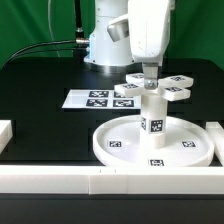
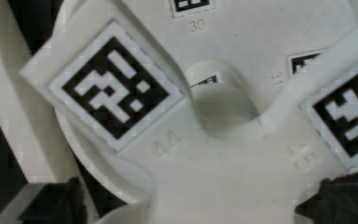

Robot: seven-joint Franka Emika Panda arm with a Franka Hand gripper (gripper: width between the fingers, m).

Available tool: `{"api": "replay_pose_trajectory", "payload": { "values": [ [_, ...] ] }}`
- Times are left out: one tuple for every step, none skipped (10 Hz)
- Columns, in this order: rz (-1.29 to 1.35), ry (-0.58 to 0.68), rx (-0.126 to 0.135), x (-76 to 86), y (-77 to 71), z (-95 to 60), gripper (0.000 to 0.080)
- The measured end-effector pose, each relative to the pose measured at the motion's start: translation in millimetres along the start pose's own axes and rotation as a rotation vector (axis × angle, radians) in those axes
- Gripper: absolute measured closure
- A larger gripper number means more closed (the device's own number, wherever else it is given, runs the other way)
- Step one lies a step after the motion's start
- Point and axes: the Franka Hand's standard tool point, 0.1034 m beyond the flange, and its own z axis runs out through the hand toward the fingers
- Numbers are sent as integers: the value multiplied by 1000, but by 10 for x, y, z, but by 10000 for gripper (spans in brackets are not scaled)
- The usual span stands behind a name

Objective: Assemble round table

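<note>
Cross piece point(image 1: 152, 90): white plastic, four flat tagged arms, sitting atop the post
Post point(image 1: 152, 118): short thick cylinder, upright at the disc's centre
Disc point(image 1: 115, 150): large, round, rimmed, on black table point(image 1: 40, 100)
Gripper point(image 1: 148, 74): jaws spread wide just above the cross piece, holding nothing
Marker board point(image 1: 85, 99): flat, behind the disc

Bright, even overhead light washes the white disc point(image 1: 152, 142) against the dark worktop point(image 1: 40, 105), casting soft shadows; the wrist view is close, blurred, with tags smeared at the edges.
</note>
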Motion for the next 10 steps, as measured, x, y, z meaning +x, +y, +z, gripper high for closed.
{"api": "replay_pose_trajectory", "payload": {
  "values": [
    [13, 0, 2, 2, -6, 8, 150],
    [18, -1, 5, 0, -13, 22, 150],
    [18, -3, 9, -4, -25, 46, 150],
    [29, -3, 11, 7, -34, 57, 150],
    [50, -4, 9, 37, -39, 49, 150],
    [65, -4, 7, 57, -42, 41, 150],
    [66, -5, 9, 46, -44, 53, 150],
    [68, -7, 13, 33, -53, 77, 150],
    [68, -8, 15, 29, -59, 88, 150],
    [69, -8, 16, 26, -61, 92, 150]
  ]
}}
